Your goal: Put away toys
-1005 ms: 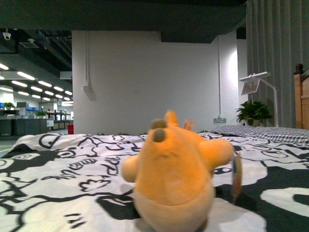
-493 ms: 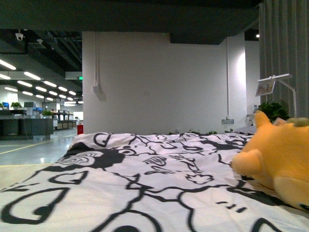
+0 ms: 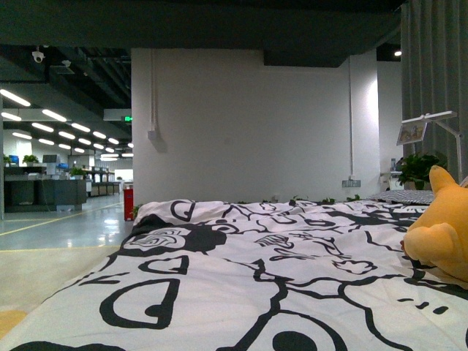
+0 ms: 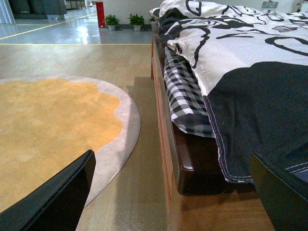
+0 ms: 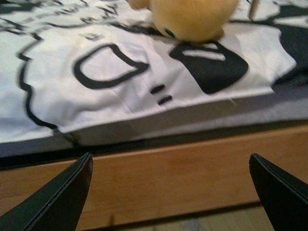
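Right gripper (image 5: 168,192) hangs with its jaws spread wide and empty, facing the wooden bed frame (image 5: 183,163). Just past the near edge of the black-and-white cartoon duvet (image 5: 120,91) lies the orange-yellow plush animal (image 5: 192,17), which the front view shows at the far right. Left gripper (image 4: 173,192) is likewise wide open and holds nothing, low beside the bed frame, where a checked sheet (image 4: 185,96) shows under the duvet and a round orange rug (image 4: 48,130) lies on the floor to the left
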Robot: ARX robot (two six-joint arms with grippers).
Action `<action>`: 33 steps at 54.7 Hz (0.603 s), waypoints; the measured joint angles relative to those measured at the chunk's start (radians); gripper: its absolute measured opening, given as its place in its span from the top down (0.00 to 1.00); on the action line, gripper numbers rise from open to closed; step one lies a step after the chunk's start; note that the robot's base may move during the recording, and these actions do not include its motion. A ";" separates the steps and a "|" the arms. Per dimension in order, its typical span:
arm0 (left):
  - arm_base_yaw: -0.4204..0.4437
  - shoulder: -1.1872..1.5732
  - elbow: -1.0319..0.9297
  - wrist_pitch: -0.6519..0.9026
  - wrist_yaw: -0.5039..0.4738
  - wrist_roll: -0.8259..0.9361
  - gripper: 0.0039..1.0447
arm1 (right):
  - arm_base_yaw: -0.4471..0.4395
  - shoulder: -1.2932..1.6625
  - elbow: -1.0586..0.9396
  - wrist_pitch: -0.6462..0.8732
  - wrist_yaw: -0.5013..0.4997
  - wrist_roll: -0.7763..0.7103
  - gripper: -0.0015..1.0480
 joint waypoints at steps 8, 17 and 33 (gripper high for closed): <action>0.000 0.000 0.000 0.000 0.000 0.000 0.06 | 0.014 0.214 0.032 0.241 0.008 0.009 0.06; 0.000 0.000 0.000 0.000 0.000 0.000 0.06 | -0.012 0.536 0.093 0.578 0.008 -0.008 0.06; 0.000 0.000 0.000 0.000 0.000 0.000 0.06 | -0.030 0.958 0.259 0.962 0.085 -0.122 0.06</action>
